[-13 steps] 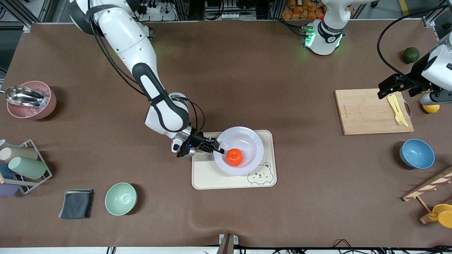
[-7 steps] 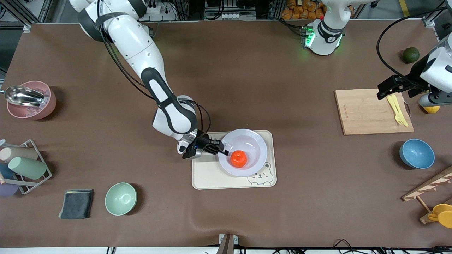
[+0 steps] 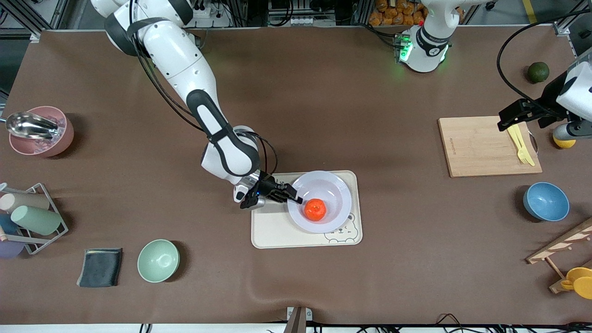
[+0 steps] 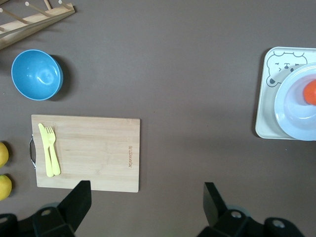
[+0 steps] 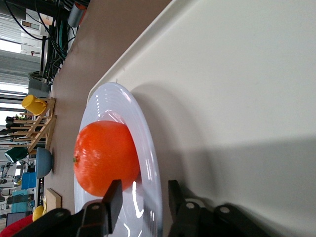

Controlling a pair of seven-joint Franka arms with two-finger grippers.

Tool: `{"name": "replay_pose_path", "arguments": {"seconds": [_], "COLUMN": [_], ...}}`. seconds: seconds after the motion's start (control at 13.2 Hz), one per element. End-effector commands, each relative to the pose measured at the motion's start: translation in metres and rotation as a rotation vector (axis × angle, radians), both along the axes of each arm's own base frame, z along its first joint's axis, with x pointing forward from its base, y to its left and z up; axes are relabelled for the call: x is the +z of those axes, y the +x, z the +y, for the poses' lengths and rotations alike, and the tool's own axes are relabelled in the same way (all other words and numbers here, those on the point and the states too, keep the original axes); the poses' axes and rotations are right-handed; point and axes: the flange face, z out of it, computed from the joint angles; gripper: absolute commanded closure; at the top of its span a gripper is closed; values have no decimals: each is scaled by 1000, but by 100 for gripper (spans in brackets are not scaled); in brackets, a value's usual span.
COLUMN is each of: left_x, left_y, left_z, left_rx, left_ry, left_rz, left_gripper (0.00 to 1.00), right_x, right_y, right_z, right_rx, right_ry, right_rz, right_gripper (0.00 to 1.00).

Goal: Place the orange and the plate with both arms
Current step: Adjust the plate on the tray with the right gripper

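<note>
The lavender-white plate (image 3: 337,185) lies on the cream bear-printed tray (image 3: 273,231) with the orange (image 3: 315,209) in its shallow centre. My right gripper (image 3: 298,200) is low at the plate's rim, on the side toward the right arm's end. In the right wrist view its fingers (image 5: 114,195) straddle the rim of the plate (image 5: 106,98), parted, with a gap on each side. The orange (image 5: 106,155) sits just past them. My left gripper (image 3: 506,121) hangs open and empty over the cutting board's edge. In the left wrist view, that gripper (image 4: 145,190) is far from the plate (image 4: 291,108).
A wooden cutting board (image 3: 485,145) carries a yellow fork and knife (image 3: 520,143). A blue bowl (image 3: 545,201), a lemon (image 3: 564,142) and a dark green fruit (image 3: 538,71) lie toward the left arm's end. A green bowl (image 3: 158,260), dark cloth (image 3: 100,267) and pink bowl (image 3: 39,132) lie toward the right arm's end.
The plate with the orange has slid across the tray toward the left arm's end, and the right gripper's fingers have parted from the rim. The left gripper has barely shifted.
</note>
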Motion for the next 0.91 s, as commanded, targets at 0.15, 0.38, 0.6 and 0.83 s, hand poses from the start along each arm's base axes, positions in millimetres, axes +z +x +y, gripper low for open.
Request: {"name": "replay_pose_path", "arguments": {"seconds": [0.15,0.38,0.6,0.83], "left_x": [3,2,0,-3], "left_y": [1,2,4,6], "left_z": [2,3,1,0], "left_rx": [-17,-15,-18,-20], "left_ry": [-21,-22,-24,-25], "left_rz": [0,0,3,5], "left_gripper": [0,0,0,0], "right_x": [0,9,15,24], "right_y": [4,6,6,8], "right_z": [-3,-7,-6,-8], "right_rx": [-44,-76,-76,-92], "right_ry": [-25,-58,-56,-66], "right_rz": [-3,-18,-23,-35], "right_gripper": [0,0,0,0]}}
